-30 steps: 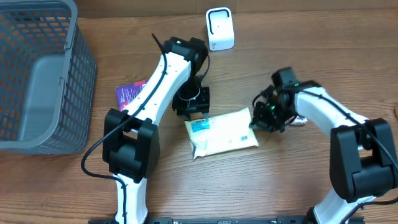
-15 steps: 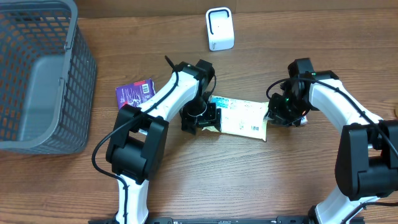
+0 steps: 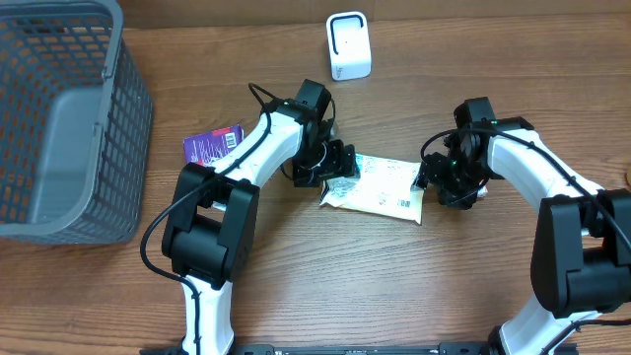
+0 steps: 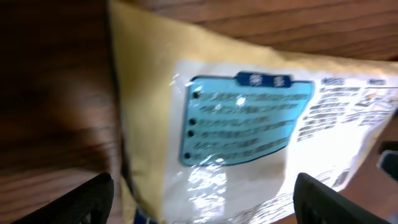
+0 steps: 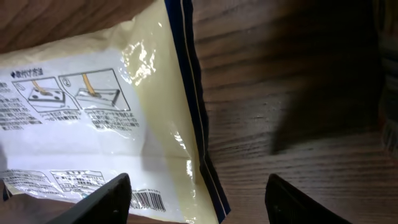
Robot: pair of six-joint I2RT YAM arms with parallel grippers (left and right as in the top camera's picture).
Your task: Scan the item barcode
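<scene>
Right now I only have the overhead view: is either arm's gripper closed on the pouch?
Observer: No. The left wrist view shows the left gripper with its jaws spread wide over the pouch, not pinching it.
Operator: And the right arm?
Observer: The right gripper is open too, its jaws spread over the pouch's end and the bare table.
Operator: Is the barcode facing up?
Observer: Yes. The right wrist view shows the barcode face up, close to the pouch's dark-striped edge.
</scene>
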